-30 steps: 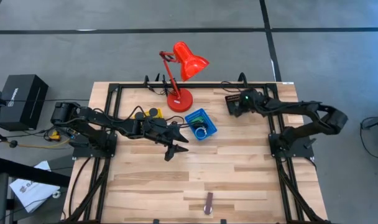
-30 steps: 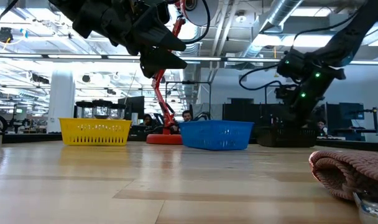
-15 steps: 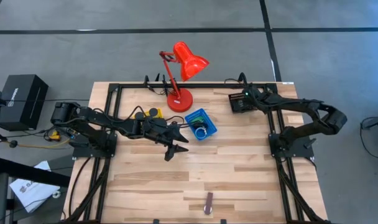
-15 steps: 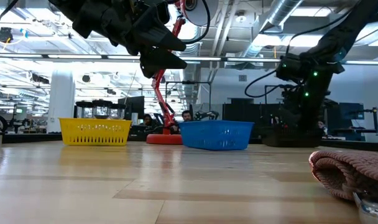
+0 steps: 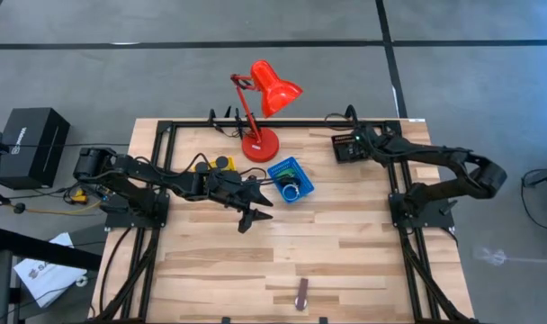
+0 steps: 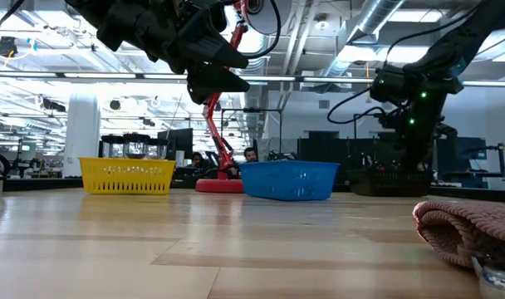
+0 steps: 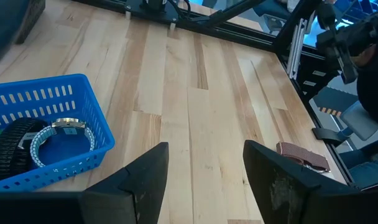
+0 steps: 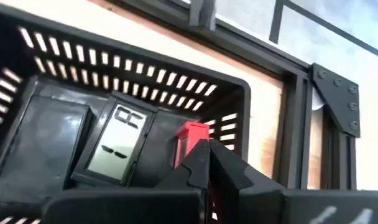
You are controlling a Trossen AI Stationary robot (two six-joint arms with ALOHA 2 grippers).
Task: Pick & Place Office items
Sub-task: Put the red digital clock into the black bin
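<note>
On my right gripper [image 8: 207, 163] the jaws are pressed fully together with nothing between them; they hang just over the black mesh tray [image 5: 347, 149] at the far right corner of the bench [image 5: 345, 261]. Past the tips I see a red block [image 8: 190, 138] standing against the tray's wall, beside a flat dark piece with a pale grey display [image 8: 117, 149].

My left gripper [image 5: 254, 214] has its jaws spread wide and empty, raised above the bench near its middle, just beside the blue mesh tray [image 5: 292, 168]. Through that wrist camera the blue tray holds a silvery ring [image 7: 61, 138] lying flat and a black ribbed disc [image 7: 9, 149] touching it.

Toward the far left the yellow mesh tray [image 6: 128, 175] sits partly under the left arm, with black discs [image 5: 221, 163] showing in it from above. The tall red desk lamp [image 5: 263, 108] stands on the far edge between the yellow and blue trays.

Well apart from everything else, a brown-silver bar [image 5: 301, 293] lies at the near edge of the bench, around the middle; the low camera sees it close up at its right.
</note>
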